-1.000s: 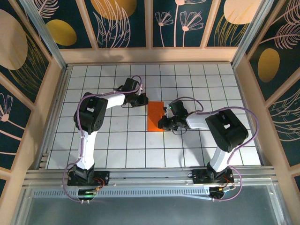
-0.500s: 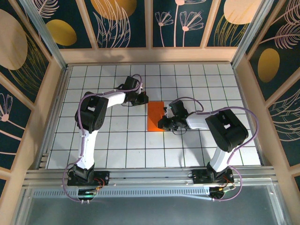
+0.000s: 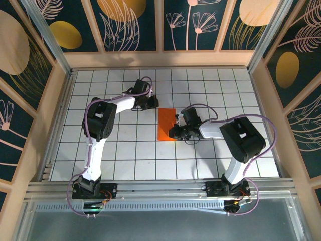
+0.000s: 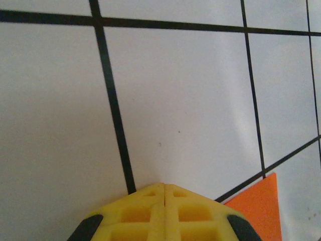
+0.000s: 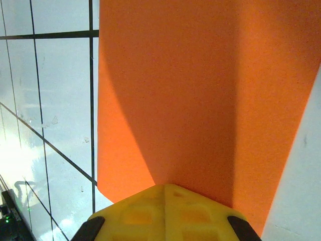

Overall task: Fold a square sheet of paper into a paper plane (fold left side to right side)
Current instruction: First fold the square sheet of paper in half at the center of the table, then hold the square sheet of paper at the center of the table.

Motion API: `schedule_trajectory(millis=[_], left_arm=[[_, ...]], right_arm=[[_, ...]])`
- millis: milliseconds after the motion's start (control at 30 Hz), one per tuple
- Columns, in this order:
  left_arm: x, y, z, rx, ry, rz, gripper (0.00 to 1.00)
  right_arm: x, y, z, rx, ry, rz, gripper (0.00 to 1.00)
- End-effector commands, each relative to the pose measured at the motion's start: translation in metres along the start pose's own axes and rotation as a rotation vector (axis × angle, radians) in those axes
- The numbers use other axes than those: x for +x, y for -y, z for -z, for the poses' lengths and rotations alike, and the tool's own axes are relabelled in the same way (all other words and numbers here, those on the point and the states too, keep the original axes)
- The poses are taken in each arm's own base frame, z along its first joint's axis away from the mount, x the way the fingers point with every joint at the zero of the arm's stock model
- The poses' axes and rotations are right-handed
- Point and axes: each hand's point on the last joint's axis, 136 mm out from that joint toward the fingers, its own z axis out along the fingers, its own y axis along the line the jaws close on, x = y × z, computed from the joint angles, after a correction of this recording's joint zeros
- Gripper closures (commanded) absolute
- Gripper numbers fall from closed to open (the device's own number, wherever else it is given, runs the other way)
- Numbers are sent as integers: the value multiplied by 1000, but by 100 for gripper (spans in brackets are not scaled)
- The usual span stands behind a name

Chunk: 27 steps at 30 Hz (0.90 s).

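Fingertips (image 5: pixel 143 213) of the right gripper (image 5: pixel 164 193) are yellow and shut tight together with nothing between them. They sit over the orange sheet of paper (image 5: pixel 190 100) and seem to press it onto the white table (image 5: pixel 60 100). From above, the right gripper (image 3: pixel 175 133) is at the sheet's right long edge, toward its near end. The left gripper (image 4: pixel 164 193) is likewise closed on nothing, with its tip on bare table just beside a corner of the sheet (image 4: pixel 258 206). From above, the left gripper (image 3: pixel 152 105) lies off the far left corner of the sheet (image 3: pixel 166 121). The sheet lies flat near the middle of the table (image 3: pixel 125 150), between the two grippers. It now reads as a narrow strip about half as wide as it is long, so the left-to-right fold looks made, and sharpening the crease looks like the job in hand. To do that well, the right gripper should pin the loose right edges firmly. The closed left fingertips should slide slowly down the left long edge, pressing straight down so the sheet neither skids nor springs open. The strip's long axis runs away from the arm bases toward the far wall, square with the black grid lines (image 3: pixel 116 135). It has no pointed end yet, only blunt short edges facing near and far.
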Motion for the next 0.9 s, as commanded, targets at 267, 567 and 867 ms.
schedule_trajectory(millis=[267,567,867], left_arm=[[3,10,76,-3,131,-18,94],[95,57,74,121,-33,-15,95],[126,50,41,109,-117,-3,96]], right_arm=[[44,54,-1,193,-101,-133,100],[44,54,-3,194,-99,-129,100],[44,55,-5,201,-106,-122,100]])
